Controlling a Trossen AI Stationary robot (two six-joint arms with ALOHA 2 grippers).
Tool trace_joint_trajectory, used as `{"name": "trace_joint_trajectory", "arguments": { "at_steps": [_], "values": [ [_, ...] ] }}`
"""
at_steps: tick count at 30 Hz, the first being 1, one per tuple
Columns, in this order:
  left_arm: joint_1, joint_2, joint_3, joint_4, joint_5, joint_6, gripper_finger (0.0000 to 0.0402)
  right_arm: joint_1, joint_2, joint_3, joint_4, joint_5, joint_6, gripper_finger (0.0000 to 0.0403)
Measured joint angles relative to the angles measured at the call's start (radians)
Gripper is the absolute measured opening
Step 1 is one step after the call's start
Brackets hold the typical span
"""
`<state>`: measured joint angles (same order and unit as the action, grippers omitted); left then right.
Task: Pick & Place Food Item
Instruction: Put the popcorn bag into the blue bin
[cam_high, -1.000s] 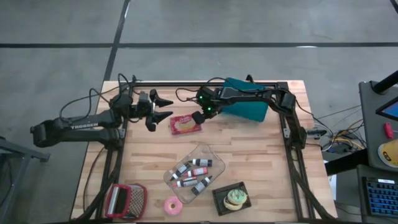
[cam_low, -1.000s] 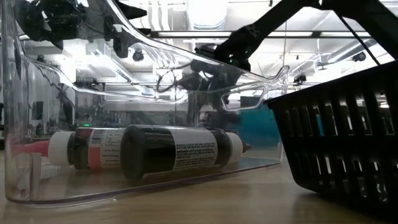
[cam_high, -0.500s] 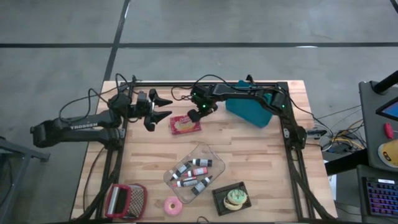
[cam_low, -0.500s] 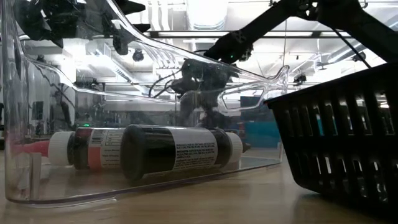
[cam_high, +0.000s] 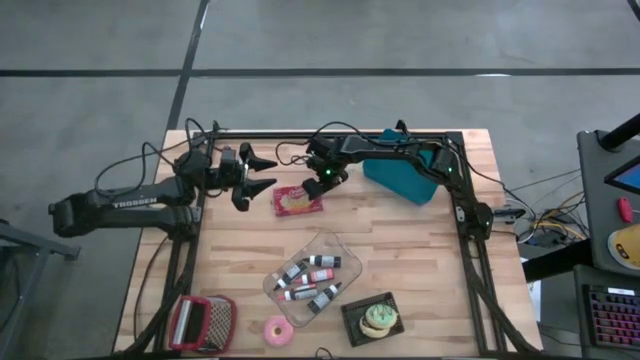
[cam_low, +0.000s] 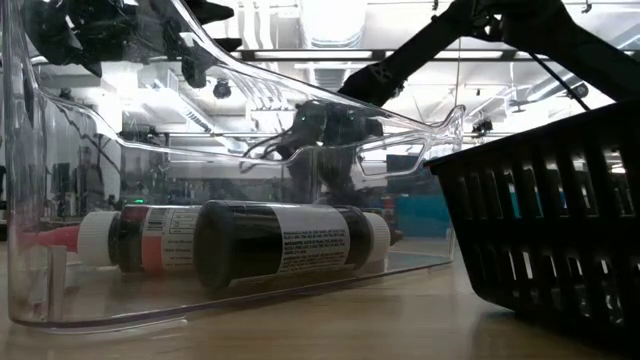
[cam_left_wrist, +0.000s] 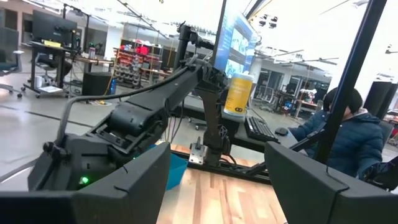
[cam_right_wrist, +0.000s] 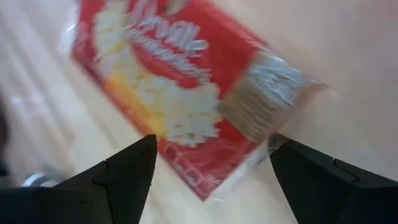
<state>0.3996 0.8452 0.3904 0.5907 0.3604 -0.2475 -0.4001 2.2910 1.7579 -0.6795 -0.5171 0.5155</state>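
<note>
Nearest first, from the table's front edge to its back edge.

Front edge: a red-framed grater (cam_high: 201, 322) at the left corner, a pink donut (cam_high: 276, 329) beside it, and a small black tray (cam_high: 371, 320) holding a green-frosted pastry (cam_high: 380, 319).

Clear bin: a transparent plastic bin (cam_high: 305, 278) sits mid-table, just behind the front row, with several dark bottles (cam_high: 312, 281) lying in it; in the low view one dark bottle with a white label (cam_low: 290, 243) lies on its side against the bin's wall.

Food item: a red snack packet (cam_high: 298, 200) lies flat on the wooden table (cam_high: 400, 240), behind the bin and between the two grippers; the right wrist view shows it (cam_right_wrist: 180, 93) directly beyond that arm's fingers, untouched.

Right gripper: the right gripper (cam_high: 322, 184) hangs over the packet's right end, fingers spread wide on either side of it in the wrist view (cam_right_wrist: 208, 165), holding nothing.

Left gripper: the left gripper (cam_high: 258, 175) hovers just left of the packet, jaws apart and empty, pointing toward the right arm.

Teal bin: a teal bin (cam_high: 400, 172) stands near the back right, partly under the right arm.

Beyond the table: a seated person in a dark blue jacket (cam_left_wrist: 348, 140) shows in the left wrist view.
</note>
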Motion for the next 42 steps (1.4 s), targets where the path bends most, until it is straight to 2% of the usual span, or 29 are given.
{"name": "trace_joint_trajectory", "arguments": {
  "at_steps": [6, 13, 18, 22, 26, 29, 37, 42],
  "values": [
    [0.0, 0.0, -0.001, 0.0, 0.0, 0.004, 0.0266, 0.004, 0.0, -0.001, 0.083, -0.083, -0.026, 0.0297],
    [0.0, 0.0, -0.002, -0.003, 0.001, 0.004, 0.0267, 0.003, 0.0, -0.001, 0.156, -0.174, -0.064, 0.0268],
    [0.0, 0.001, -0.001, -0.032, 0.001, -0.049, 0.0266, -0.001, 0.0, -0.001, 0.108, -0.167, -0.062, 0.0255],
    [0.0, 0.001, 0.038, -0.219, -0.011, -0.077, 0.0268, -0.014, 0.0, -0.002, 0.051, -0.162, -0.115, 0.0254],
    [-0.001, 0.018, 0.093, -0.412, -0.079, -0.045, 0.0267, -0.013, -0.017, -0.002, 0.035, -0.161, -0.207, 0.0254],
    [-0.001, 0.04, 0.131, -0.505, -0.108, -0.033, 0.0268, -0.007, -0.043, -0.003, 0.075, -0.164, -0.265, 0.0253],
    [-0.002, 0.091, 0.245, -0.863, -0.3, -0.062, 0.0265, 0.003, -0.155, -0.003, 0.161, -0.074, -0.31, 0.0254],
    [-0.002, 0.163, 0.319, -0.991, -0.313, -0.064, 0.0264, -0.003, -0.222, -0.003, 0.166, -0.055, -0.366, 0.0253]
  ]
}}
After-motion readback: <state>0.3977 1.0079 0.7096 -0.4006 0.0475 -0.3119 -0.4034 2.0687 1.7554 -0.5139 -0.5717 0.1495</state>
